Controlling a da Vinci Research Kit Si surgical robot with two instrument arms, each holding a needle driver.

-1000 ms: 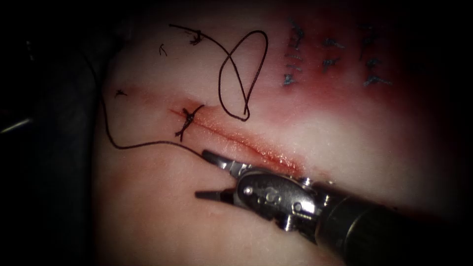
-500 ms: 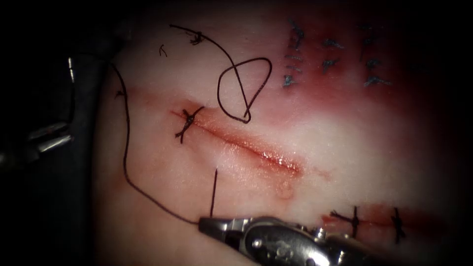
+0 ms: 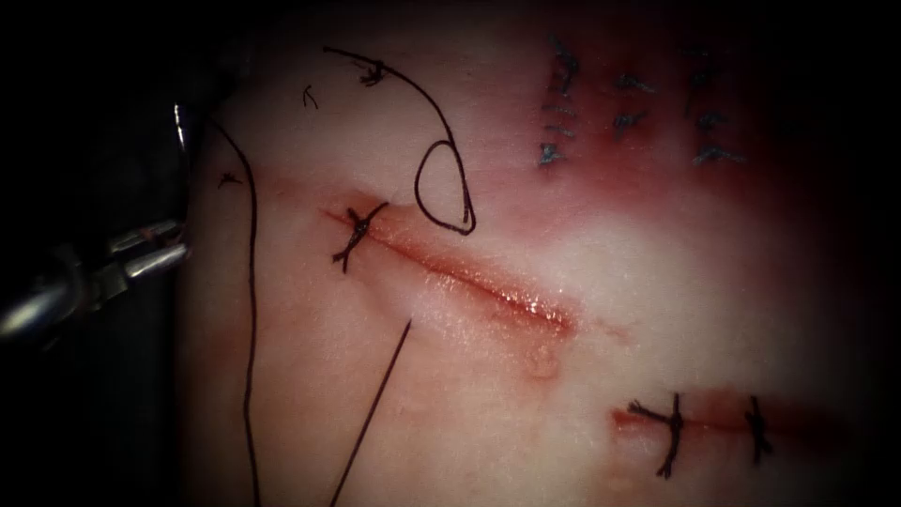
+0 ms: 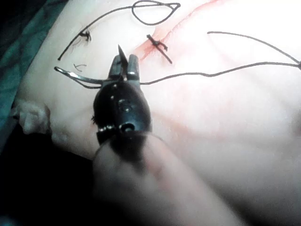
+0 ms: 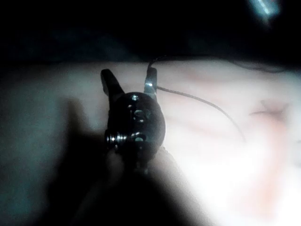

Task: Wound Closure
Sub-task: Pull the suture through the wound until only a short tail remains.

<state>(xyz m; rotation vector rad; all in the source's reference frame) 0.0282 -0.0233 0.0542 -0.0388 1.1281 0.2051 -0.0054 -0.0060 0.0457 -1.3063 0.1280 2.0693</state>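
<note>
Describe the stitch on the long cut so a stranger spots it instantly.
A long cut runs across the middle of the tissue. At its left end a dark knotted stitch crosses it, short tails sticking out both sides. It stands alone, unlike the pair of stitches on the shorter cut at lower right.

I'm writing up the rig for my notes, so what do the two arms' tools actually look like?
The left tool has two short dark tapered jaws on a rounded black wrist housing with small pivot screws, carried on a thick shaft; in the endoscope view its jaws and shaft look shiny silver metal. The right tool is alike: two stubby jaws, one with a bright metal face, on a glossy black rounded housing with silver pins.
</note>
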